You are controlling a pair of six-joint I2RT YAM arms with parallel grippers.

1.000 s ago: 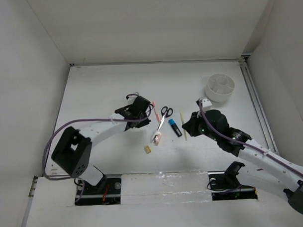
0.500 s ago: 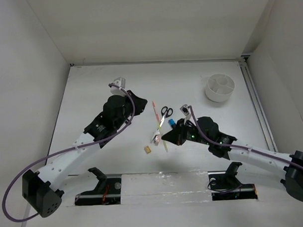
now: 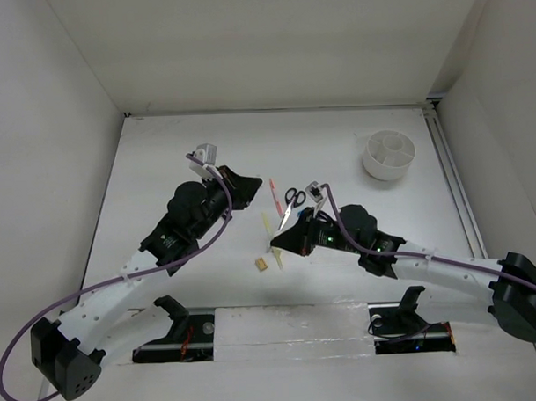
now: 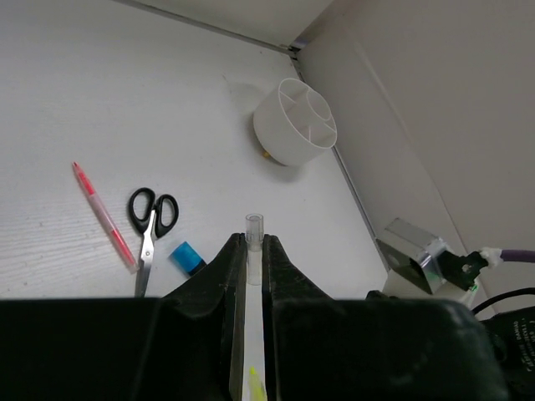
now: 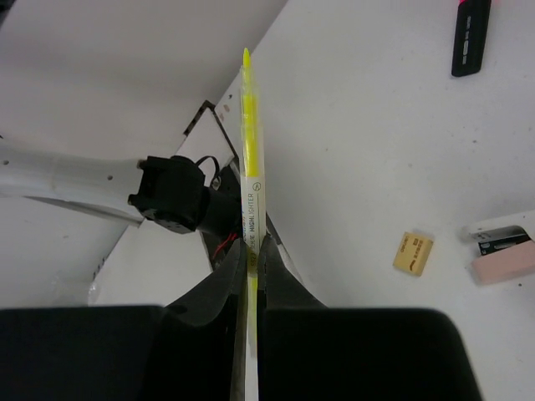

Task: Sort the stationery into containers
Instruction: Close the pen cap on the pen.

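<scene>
Top view: the right gripper (image 3: 278,241) sits just nearer than the scissors (image 3: 291,202), clamped on a yellow highlighter (image 3: 269,229) that sticks out to the scissors' left. The left gripper (image 3: 244,185) hovers left of the scissors, past the red pen (image 3: 274,191). The white tub (image 3: 391,165) stands well apart, far-right of the scissors.

Left wrist: the fingers pinch a slim translucent stick (image 4: 253,225). A blue-capped marker (image 4: 187,258) lies just beside the scissors' blades.

Right wrist: the fingers squeeze the highlighter's barrel. A tan eraser (image 5: 413,252), a pink eraser (image 5: 504,255) and a black marker (image 5: 471,35) lie on the table.
</scene>
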